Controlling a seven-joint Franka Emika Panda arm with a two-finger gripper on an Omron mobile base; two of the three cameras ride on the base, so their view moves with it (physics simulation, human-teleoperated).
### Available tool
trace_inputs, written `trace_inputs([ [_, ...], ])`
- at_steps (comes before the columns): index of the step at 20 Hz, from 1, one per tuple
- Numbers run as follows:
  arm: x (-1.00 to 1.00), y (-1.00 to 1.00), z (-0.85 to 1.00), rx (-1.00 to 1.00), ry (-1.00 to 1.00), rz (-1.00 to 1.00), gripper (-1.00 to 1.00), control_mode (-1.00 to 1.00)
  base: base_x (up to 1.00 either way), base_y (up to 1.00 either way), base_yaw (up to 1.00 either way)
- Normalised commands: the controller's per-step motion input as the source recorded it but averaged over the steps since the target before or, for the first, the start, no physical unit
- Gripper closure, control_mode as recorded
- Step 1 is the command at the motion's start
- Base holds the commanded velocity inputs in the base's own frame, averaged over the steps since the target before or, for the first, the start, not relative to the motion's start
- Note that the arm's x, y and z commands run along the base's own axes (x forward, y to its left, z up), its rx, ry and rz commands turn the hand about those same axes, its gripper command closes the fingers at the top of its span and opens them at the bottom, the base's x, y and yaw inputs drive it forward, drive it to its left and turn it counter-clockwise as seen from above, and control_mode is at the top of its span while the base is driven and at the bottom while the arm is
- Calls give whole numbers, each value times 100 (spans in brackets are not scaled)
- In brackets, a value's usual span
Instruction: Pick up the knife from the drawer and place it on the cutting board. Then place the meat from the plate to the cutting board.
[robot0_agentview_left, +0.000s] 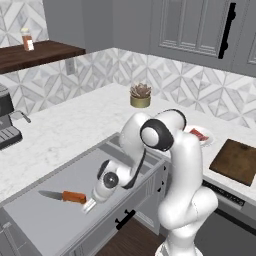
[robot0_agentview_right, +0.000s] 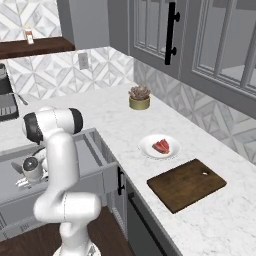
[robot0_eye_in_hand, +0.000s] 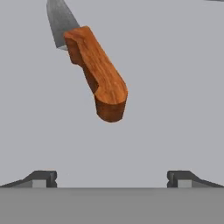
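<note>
A white robot arm reaches down into an open grey drawer (robot0_agentview_left: 45, 220). Its gripper (robot0_agentview_left: 89, 205) hangs with jaws spread wide and empty, just beside the orange handle of the knife (robot0_agentview_left: 64, 196), which lies flat on the drawer floor, blade pointing away from the gripper.

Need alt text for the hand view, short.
An orange-handled knife lies flat on the grey floor of the drawer, blade running off the top edge. The open gripper hovers short of the handle's butt, touching nothing.
</note>
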Motion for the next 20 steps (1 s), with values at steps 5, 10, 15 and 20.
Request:
trace_inputs([
  [5,23,46,96,-4,0,0,-100,-100,0,0,0],
  [10,35,53,95,-6,0,0,-100,-100,0,0,0],
  [15,47,81,11,-12,2,0,-100,-100,0,0,0],
  [20,41,65,-7,-12,0,0,-100,-100,0,0,0],
])
